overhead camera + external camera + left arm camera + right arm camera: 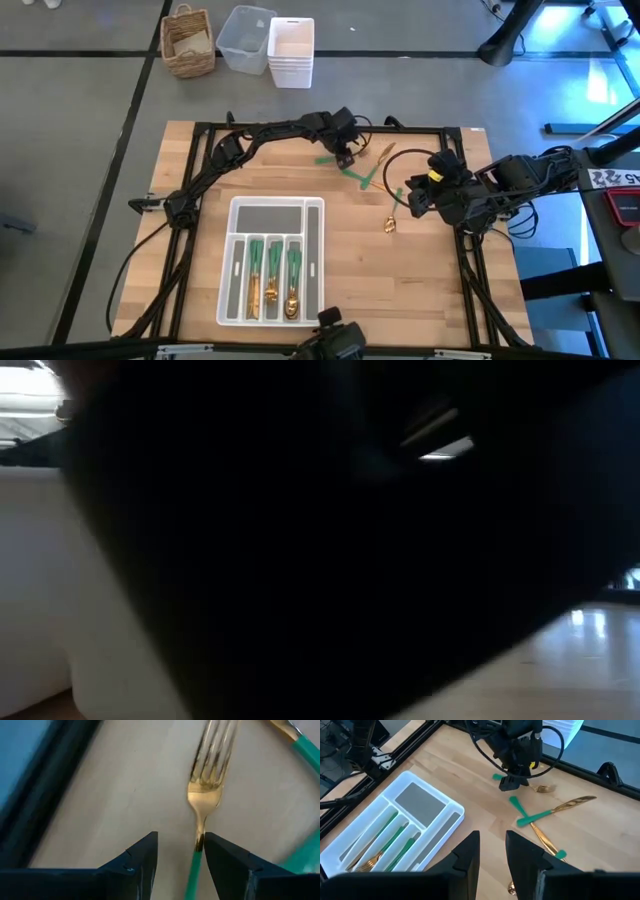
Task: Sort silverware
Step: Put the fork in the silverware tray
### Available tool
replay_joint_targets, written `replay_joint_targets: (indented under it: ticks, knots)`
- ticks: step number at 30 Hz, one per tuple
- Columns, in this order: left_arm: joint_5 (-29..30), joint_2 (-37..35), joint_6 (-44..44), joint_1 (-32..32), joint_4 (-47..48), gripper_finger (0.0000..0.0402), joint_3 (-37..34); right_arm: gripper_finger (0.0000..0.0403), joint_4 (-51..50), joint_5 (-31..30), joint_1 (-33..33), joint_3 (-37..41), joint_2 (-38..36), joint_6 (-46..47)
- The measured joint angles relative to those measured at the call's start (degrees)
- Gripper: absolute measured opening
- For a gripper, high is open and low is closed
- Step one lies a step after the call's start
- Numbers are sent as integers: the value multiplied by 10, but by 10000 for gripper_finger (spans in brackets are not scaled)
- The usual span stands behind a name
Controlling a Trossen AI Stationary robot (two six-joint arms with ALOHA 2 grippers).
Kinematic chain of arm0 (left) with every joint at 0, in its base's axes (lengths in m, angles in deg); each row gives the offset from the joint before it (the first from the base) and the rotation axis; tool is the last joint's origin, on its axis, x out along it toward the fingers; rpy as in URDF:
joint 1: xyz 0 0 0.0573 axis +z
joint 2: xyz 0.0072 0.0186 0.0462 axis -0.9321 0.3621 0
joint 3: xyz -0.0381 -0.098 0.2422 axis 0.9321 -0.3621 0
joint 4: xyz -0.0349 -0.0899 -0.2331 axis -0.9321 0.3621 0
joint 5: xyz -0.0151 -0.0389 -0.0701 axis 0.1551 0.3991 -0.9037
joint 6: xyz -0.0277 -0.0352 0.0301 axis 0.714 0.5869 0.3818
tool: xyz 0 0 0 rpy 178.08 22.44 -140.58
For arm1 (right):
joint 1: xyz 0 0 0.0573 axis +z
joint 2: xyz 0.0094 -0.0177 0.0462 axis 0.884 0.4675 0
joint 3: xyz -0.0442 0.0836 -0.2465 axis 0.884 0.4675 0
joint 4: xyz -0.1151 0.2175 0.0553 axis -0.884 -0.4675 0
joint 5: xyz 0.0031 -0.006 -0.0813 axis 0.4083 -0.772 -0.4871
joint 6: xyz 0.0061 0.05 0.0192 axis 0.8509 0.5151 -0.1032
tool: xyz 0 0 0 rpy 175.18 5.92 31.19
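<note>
Left claw (180, 862) is down at the far side of the tabletop (420, 270), fingers spread, straddling a fork (206, 795). Gold neck of the fork sits in the gap, hard against one finger rather than centred; green handle runs back between the fingers, tines point away ahead of the claw. Nothing pinched yet as far as I can tell.

Handling guess: thin metal piece, light, stiff, polished head likely slick. Lies flat on the wood, so fingertips need to get right down to the surface. Better grip point looks like the green handle just behind the neck (less glossy than the gold, closer to balance). Off-centre contact could spin or skate it on closing.

Other loose pieces near that claw: a knife (559, 808) and a green-handled piece (519, 806) crossed just beside it, another gold utensil (545, 840) next to those (head type unclear).

Right claw (492, 852) hovers well apart from the fork, fingers partly spread with nothing between them, a spoon (391, 219) just beside it.

White organizer tray (315, 215) sits well back from the left claw, already holding several green-handled pieces in its narrow slots.
</note>
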Motion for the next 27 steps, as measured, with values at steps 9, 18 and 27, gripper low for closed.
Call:
replay_joint_targets:
  ticks: [9,18,27]
  knots:
    - [1,1,-18,-6,-2,154,4,95,1,4,0,0,0,0]
    - [17,1,-13,-9,-3,118,4,95,0,4,0,0,0,0]
    - [41,1,9,-17,-2,109,4,95,4,14,0,0,0,0]
